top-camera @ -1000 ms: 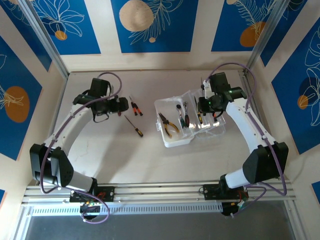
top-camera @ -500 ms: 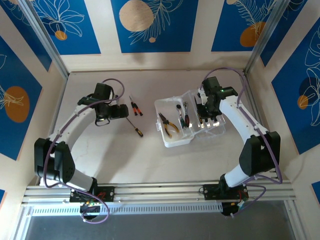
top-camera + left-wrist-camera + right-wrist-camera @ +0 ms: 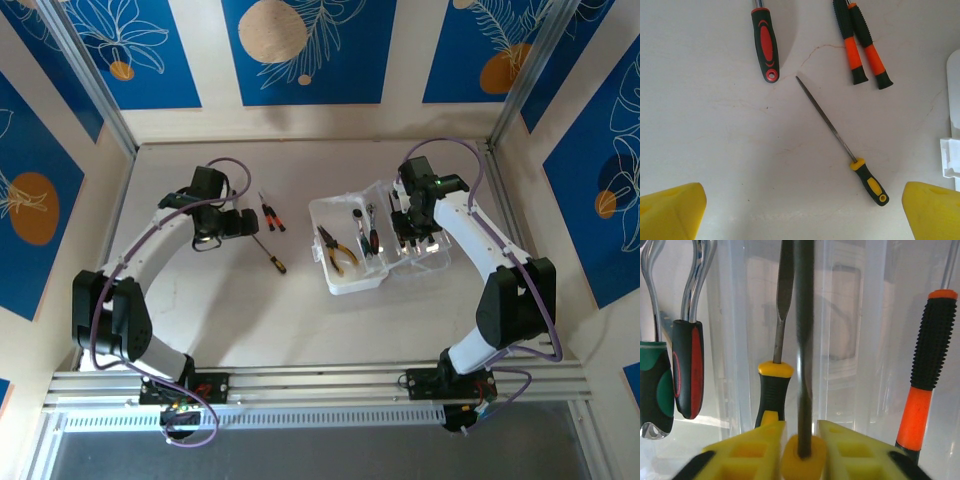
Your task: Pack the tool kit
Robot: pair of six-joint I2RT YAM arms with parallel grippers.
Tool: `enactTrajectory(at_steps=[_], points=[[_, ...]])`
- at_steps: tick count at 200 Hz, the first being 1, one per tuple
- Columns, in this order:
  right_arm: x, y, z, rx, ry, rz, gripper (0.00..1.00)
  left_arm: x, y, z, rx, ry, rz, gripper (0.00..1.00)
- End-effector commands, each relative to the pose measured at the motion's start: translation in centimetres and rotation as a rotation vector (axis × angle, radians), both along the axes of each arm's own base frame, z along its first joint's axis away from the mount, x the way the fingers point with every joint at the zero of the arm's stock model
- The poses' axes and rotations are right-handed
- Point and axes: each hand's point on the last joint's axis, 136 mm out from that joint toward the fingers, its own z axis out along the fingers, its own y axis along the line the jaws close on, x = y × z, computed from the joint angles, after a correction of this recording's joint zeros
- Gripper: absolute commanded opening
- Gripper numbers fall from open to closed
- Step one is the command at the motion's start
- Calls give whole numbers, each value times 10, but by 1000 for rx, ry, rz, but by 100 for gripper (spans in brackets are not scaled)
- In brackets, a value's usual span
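Yellow fingertips [image 3: 670,212] of the left gripper [image 3: 800,215] sit in the two lower corners of the left wrist view. They are spread wide and released, with only bare table [image 3: 715,150] between them. Loose tools lie above them:

- a red-and-black handle [image 3: 766,42] at upper left
- a slim file-like tool [image 3: 840,142] slanting from the centre down to its yellow-and-black handle at lower right
- two orange-and-black screwdrivers [image 3: 862,47] side by side at upper right

In the top view these loose tools lie left of centre, well apart from the case, with the left gripper just beside them on their left.

The clear case [image 3: 350,282] lies open and askew, right of centre in the top view. Its left half holds the yellow-handled pliers [image 3: 338,250] and, to their right, two dark-handled drivers [image 3: 372,238]. The right gripper [image 3: 802,440] hangs over the case's right half.

In the right wrist view the tools show against clear plastic, from left to right:

- a green handle [image 3: 655,385], with a red-and-black grip [image 3: 687,370] beside it
- a black handle with a yellow collar [image 3: 771,395] and a flat blade
- a blurred dark shaft [image 3: 803,340] running up the middle
- an orange-and-black grip [image 3: 927,390] at the right edge

The dark shaft's yellow butt sits between the right gripper's yellow fingers [image 3: 745,450], which stand close on both sides. Whether they are clenched on it or merely flank it cannot be told.
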Motion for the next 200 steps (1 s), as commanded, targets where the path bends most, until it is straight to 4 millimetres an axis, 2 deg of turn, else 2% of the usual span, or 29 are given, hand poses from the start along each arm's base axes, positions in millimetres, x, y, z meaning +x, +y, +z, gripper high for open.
enactTrajectory(at_steps=[1,14,40,52,60,74,86,103,143,179,200], points=[[1,-1,4,-10,0,7,36,-1,-2,-4,-11,14,-16,100],[1,-1,7,-6,-7,5,43,-1,-2,-5,-11,17,-18,100],[2,0,16,1,-27,7,46,-1,-3,-8,-13,24,-23,100],[1,3,23,6,-39,11,52,-2,-3,-11,-10,35,-26,100],[0,6,29,11,-52,18,61,-3,-4,-14,-7,43,-28,99],[-1,13,40,24,-80,39,85,-5,-6,-20,-2,59,-33,95],[-3,22,49,53,-102,65,100,-6,-8,-27,0,74,-35,92],[-6,36,58,105,-127,97,99,-8,-13,-38,-5,99,-37,83],[-9,54,58,156,-127,131,99,-3,-22,-55,22,129,-42,80],[-9,62,53,165,-116,146,99,27,-29,-54,35,100,-41,75],[-9,65,53,169,-114,151,99,48,-43,-58,7,91,-63,74]])
